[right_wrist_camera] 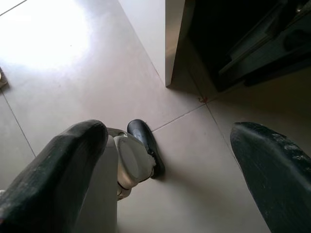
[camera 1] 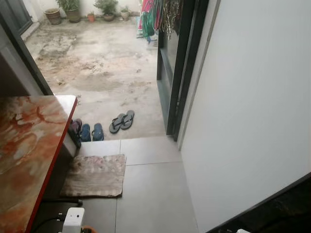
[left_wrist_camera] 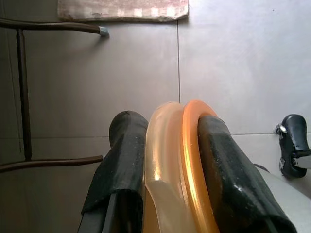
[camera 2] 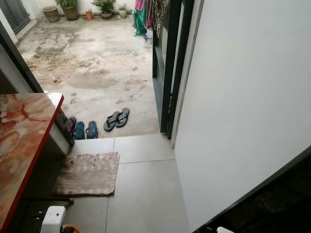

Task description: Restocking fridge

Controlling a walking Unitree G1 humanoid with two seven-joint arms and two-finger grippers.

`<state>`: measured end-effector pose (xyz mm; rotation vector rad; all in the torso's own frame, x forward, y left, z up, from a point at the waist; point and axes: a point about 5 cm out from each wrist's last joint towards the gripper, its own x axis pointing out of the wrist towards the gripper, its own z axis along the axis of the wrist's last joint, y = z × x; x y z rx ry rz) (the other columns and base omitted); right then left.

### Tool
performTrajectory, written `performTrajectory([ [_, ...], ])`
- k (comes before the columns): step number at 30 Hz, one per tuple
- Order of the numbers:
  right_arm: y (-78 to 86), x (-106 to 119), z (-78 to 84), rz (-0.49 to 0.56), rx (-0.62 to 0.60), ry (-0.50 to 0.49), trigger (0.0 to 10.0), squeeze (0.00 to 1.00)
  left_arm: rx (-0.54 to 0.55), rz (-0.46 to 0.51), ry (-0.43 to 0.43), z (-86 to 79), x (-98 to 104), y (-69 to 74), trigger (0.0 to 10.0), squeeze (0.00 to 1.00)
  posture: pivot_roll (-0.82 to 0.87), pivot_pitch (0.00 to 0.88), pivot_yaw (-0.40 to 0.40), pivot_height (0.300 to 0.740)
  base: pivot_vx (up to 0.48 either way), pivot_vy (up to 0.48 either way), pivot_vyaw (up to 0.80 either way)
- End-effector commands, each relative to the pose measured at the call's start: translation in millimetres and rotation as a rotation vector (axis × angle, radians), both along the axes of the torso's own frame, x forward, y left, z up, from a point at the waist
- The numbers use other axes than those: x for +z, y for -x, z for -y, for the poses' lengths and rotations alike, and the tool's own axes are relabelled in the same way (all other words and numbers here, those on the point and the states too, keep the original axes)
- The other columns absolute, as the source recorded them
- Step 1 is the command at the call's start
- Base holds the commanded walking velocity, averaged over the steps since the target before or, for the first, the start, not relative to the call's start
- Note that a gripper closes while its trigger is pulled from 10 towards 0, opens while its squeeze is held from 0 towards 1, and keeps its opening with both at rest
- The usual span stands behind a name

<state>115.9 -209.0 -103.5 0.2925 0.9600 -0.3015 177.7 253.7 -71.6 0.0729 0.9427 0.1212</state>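
Left eye view looks down at a grey tiled floor (camera 1: 150,194) by an open doorway onto a concrete yard (camera 1: 97,63). Marbled orange desk (camera 1: 24,150) with red edge at left, worn doormat (camera 1: 95,175) beside it, three pairs of flip-flops (camera 1: 121,121) at the threshold, potted plants (camera 1: 70,9) far back. White wall fills the right side, dark interior edge below.

Left wrist view: left end effector (left_wrist_camera: 167,160) clamps two curved rims, translucent amber and orange, of a plastic item (left_wrist_camera: 177,160) held above the tiles; desk legs (left_wrist_camera: 22,92) nearby.

Right wrist view: right end effector (right_wrist_camera: 175,165) spread wide, nothing held, above floor and robot foot (right_wrist_camera: 138,153).
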Motion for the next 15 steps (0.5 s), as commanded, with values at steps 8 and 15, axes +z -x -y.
performTrajectory([
  [8,9.6,0.4,16.5,-0.016,-0.075,0.028,10.0,0.00,-0.010,-0.052,0.025,4.8,-9.6,18.2,10.0,0.00,-0.03,0.000,0.009,0.740,0.000,0.000,-0.80],
  [15,12.3,-0.4,15.6,-0.023,-0.054,0.025,10.0,0.00,0.004,-0.041,0.033,12.2,-10.9,16.5,10.0,0.00,-0.03,0.000,0.000,0.740,0.000,0.000,-0.80],
])
